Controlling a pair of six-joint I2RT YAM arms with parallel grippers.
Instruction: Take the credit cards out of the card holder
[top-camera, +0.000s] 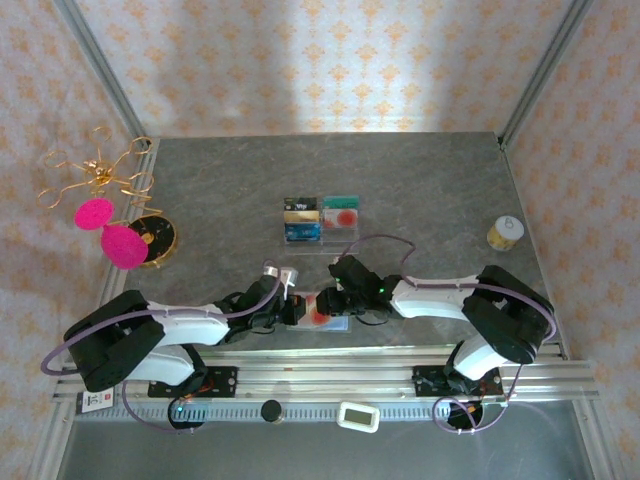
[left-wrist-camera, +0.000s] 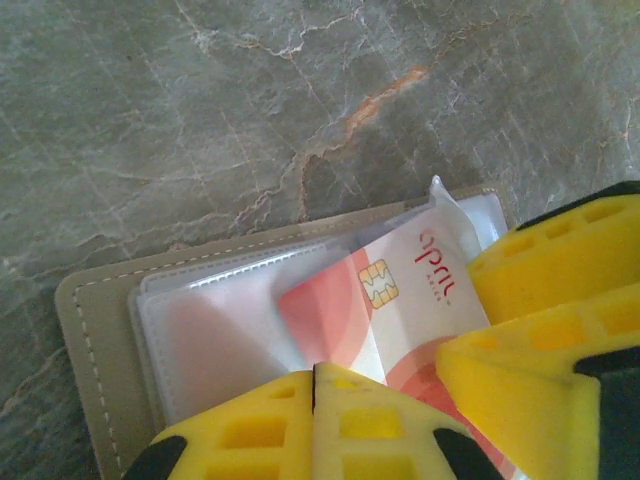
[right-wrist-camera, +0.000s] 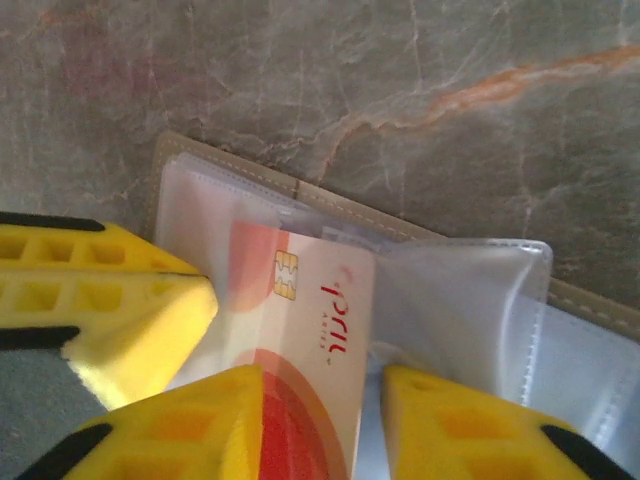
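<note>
Near edge of table (top-camera: 200, 180): left gripper (left-wrist-camera: 315, 420), fingers together, on open card holder (left-wrist-camera: 100, 330); right gripper (right-wrist-camera: 322, 385), fingers apart, astride red-blotched credit card (right-wrist-camera: 300, 300).

Red "april"-like logo on credit card (left-wrist-camera: 400, 300)

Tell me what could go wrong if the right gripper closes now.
The right gripper straddles the red-blotched card with the clear sleeve right beside it: closing might pinch sleeve and card together. The shut left gripper rests against the card's edge on the card holder, so it may pin the card.
</note>
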